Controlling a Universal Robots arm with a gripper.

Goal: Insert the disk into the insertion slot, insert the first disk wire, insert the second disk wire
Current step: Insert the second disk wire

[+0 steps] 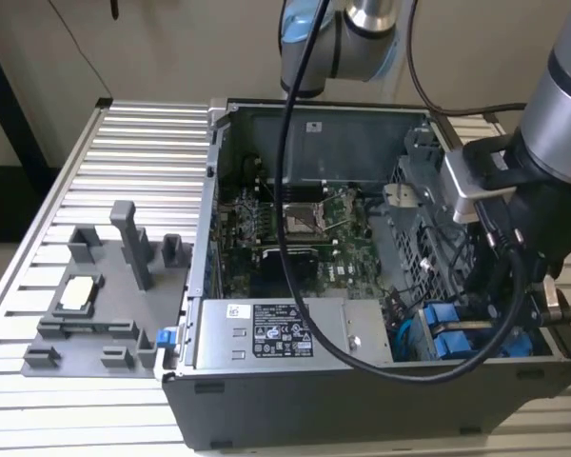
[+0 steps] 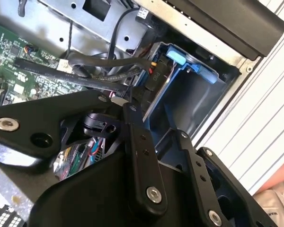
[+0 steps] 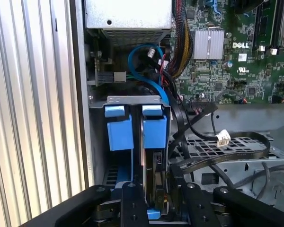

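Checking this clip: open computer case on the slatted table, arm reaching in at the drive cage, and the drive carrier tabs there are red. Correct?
Not quite: the carrier tabs are blue, not red, as the first wrist view shows. The rest holds: in the exterior view the case stands open on the slatted table, and the arm reaches in at the drive cage.

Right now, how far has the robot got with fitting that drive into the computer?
The disk in its blue carrier looks mostly seated in the insertion slot, beside the other blue carrier. In hand: the gripper is right at the disk's end. Left: black cables lie loose over the perforated cage, so both wires seem unplugged.
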